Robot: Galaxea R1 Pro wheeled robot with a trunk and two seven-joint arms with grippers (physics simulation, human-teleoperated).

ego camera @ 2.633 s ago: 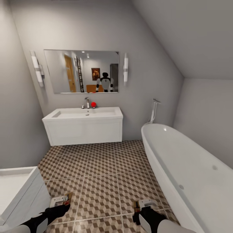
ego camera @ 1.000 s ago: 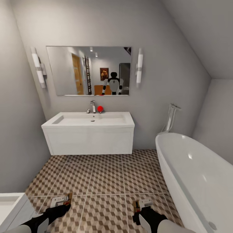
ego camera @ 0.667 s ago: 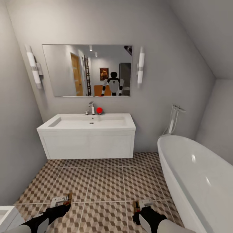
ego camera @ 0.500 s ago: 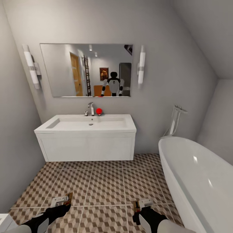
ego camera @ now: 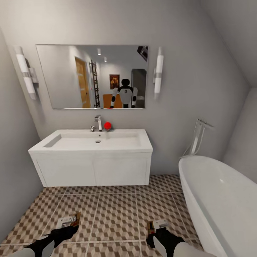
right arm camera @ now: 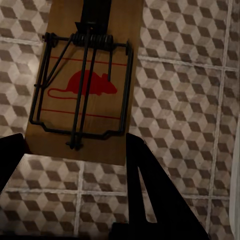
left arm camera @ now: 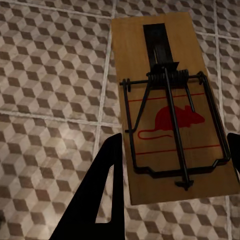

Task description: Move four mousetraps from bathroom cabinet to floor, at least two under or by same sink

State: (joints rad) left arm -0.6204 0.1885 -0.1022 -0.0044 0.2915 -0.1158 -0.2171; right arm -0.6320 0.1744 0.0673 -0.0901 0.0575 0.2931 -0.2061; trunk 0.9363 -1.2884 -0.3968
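Left gripper (ego camera: 67, 222) clamps one mousetrap (left arm camera: 172, 107) over the tiled floor (ego camera: 117, 210); ahead of it stands the sink (ego camera: 92, 141). Right gripper (ego camera: 157, 225) clamps a second trap (right arm camera: 85, 85), with the bathtub (ego camera: 221, 200) beside it.

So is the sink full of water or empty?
Empty, it seems: the sink shows a bare white bottom with its drain visible, and nothing runs from the tap.

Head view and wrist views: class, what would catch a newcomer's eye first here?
A wide white sink under a mirror, straight ahead, with a white bathtub to the right. Each gripper, left and right, holds a wooden mousetrap with a red mouse print over the cube-patterned floor.
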